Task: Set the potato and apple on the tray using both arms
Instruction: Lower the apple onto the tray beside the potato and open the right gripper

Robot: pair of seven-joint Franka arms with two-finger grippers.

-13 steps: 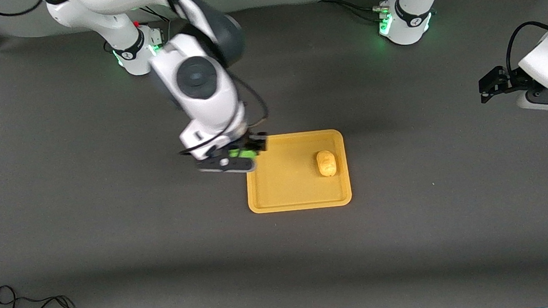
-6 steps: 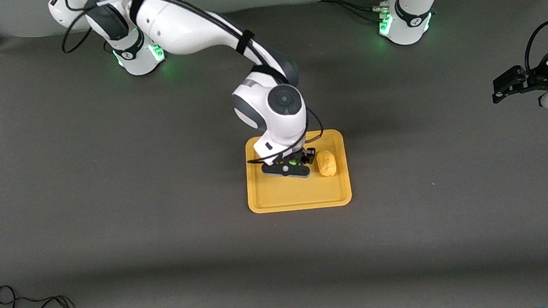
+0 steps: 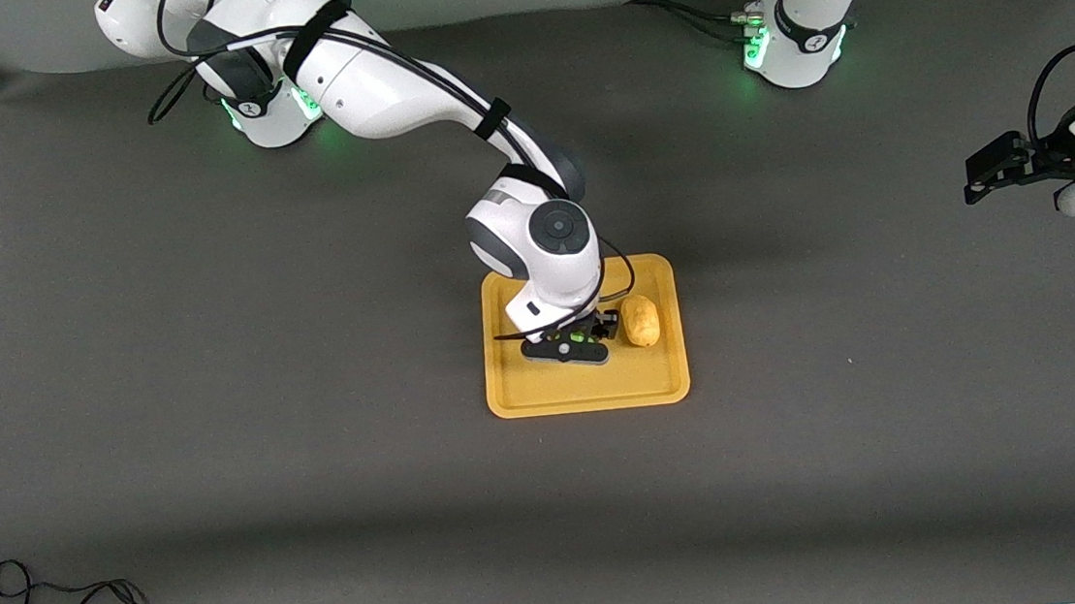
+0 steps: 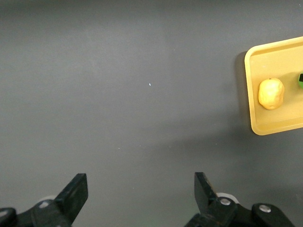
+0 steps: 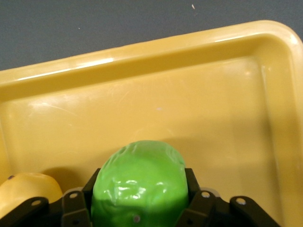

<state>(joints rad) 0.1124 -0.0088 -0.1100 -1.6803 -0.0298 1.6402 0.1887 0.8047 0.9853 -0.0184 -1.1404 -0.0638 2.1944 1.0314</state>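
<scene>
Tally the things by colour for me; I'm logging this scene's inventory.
Yellow-orange: 1, the tray
Yellow-tan: 1, the potato, on the tray
Green: 1, the apple, clamped in the right gripper over the tray
Total: 3

**Where the cameras are looking**

The front camera is looking down from high up, facing both arms. The right wrist camera is sitting very close over the tray (image 5: 156, 52), looking down at the apple (image 5: 138, 182). The left wrist camera is looking from farther off. All three are showing the tray and potato (image 4: 271, 93).
</scene>
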